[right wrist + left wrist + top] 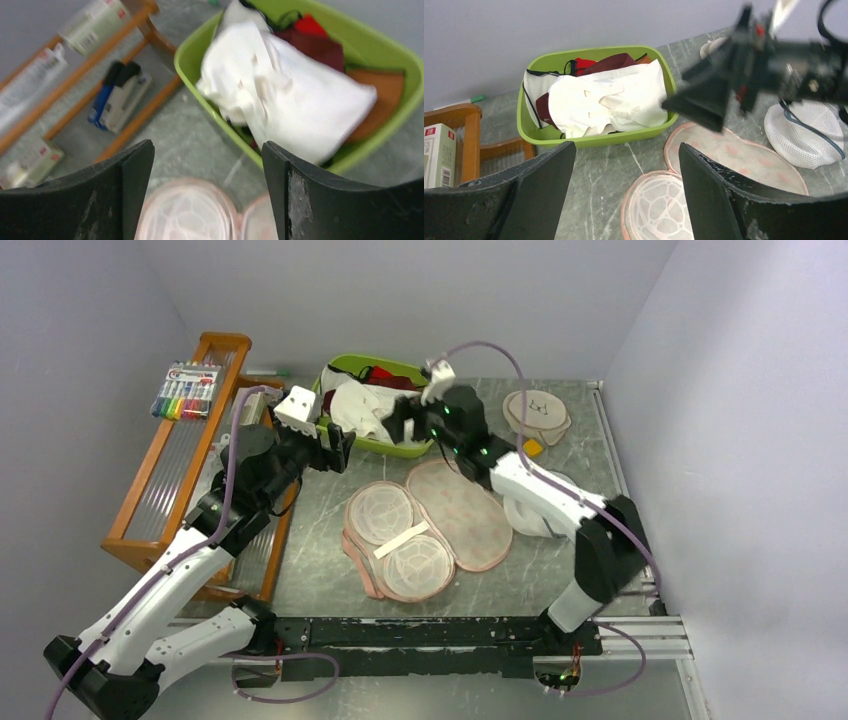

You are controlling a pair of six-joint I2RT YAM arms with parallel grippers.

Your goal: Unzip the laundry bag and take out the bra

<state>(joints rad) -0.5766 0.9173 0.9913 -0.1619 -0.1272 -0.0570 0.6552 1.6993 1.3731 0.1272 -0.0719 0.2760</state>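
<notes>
The laundry bag (425, 525) lies unzipped and spread flat mid-table. Its left half holds two white mesh domes and its right half shows the spotted pale pink inside. It also shows in the left wrist view (724, 155) and the right wrist view (187, 215). The white bra (362, 410) lies crumpled in the green basket (372, 362), over a maroon garment (606, 64); it also shows in both wrist views (609, 100) (285, 100). My left gripper (338, 450) (624, 165) is open and empty left of the basket's front. My right gripper (400, 420) (207, 160) is open and empty above the basket's front edge.
A round white mesh bag with dark trim (530, 510) lies under my right arm. A small cream disc (537, 412) and a yellow bit (533, 448) sit at the back right. A wooden rack (180, 480) with markers (185, 390) stands along the left.
</notes>
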